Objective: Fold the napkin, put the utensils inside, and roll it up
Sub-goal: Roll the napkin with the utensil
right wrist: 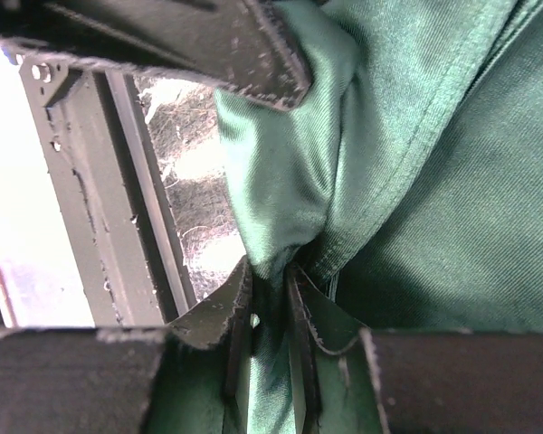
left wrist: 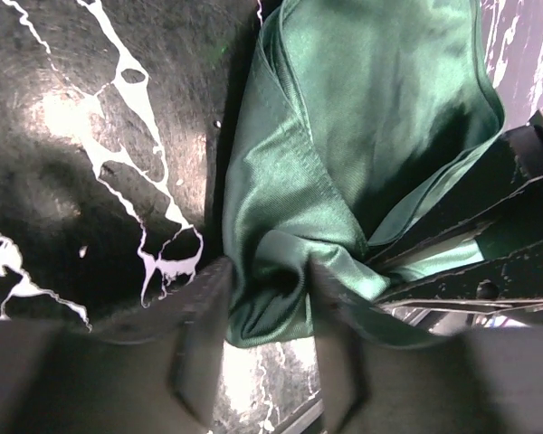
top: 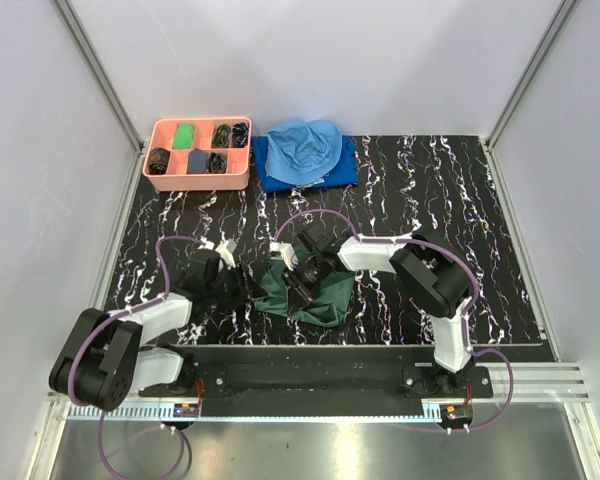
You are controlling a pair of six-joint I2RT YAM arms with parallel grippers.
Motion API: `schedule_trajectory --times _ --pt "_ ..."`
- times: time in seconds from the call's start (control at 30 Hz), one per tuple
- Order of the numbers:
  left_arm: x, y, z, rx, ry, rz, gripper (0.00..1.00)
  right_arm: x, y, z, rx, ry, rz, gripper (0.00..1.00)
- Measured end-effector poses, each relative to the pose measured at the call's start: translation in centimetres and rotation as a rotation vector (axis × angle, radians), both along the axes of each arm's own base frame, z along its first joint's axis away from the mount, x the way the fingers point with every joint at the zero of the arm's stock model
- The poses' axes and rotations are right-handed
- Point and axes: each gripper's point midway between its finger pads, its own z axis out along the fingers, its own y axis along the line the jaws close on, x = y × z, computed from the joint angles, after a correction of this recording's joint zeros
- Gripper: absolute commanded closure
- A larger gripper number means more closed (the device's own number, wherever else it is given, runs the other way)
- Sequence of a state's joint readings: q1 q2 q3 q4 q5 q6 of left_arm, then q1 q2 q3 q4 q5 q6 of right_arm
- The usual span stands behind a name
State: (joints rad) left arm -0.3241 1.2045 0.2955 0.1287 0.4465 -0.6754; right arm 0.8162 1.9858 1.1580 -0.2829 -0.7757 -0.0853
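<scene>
While gripping a thin ridge of the napkin (right wrist: 434,181) with the right fingers (right wrist: 235,312), almost shut upon it, stay low over the worktop (top: 430,200) so as not to drag the whole heap along.

Left fingers (left wrist: 204,344) part open, astride a bunched hem of the same cloth; impossible to tell whether pressing it or merely standing round it. Close them fully on one layer before any pull.

Judged as the folding step, barely begun: napkin crumpled at the near middle of the worktop, between the two arms, not flat, no clean crease. Best done by drawing the two holds apart first to stretch one edge straight, then lifting that edge and laying it over the opposite one. No twisting, no jerking, the glossy weave looking likely to slip. Both pairs of fingers very close together over the cloth, so part them sideways with care.

No utensils to be seen in any view.

Near edge of the worktop just beside the heap, hence little room toward the bases. Plenty of bare marbled surface to the right and farther out. Pink tray (top: 195,183) at the far left, light blue cloth (top: 305,145) upon a royal-blue cloth (top: 345,170) beside it, all well apart from the work.
</scene>
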Motion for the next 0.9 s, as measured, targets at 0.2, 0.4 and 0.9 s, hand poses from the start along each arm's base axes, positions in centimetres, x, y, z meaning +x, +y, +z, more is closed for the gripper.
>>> schedule_trajectory --times 0.2,0.4,0.9 --pt "-0.1 -0.5 -0.6 -0.024 0.017 -0.013 1.0 0.1 0.0 0.0 0.012 0.035 0.0 0.66" --pt "-0.2 -0.4 -0.6 -0.014 0.035 -0.02 1.0 0.2 -0.4 1.0 -0.018 0.038 -0.036 0.36" --pt "-0.2 -0.4 -0.8 0.027 0.179 -0.051 1.0 -1.3 -0.4 2.2 -0.199 -0.595 -0.103 0.3"
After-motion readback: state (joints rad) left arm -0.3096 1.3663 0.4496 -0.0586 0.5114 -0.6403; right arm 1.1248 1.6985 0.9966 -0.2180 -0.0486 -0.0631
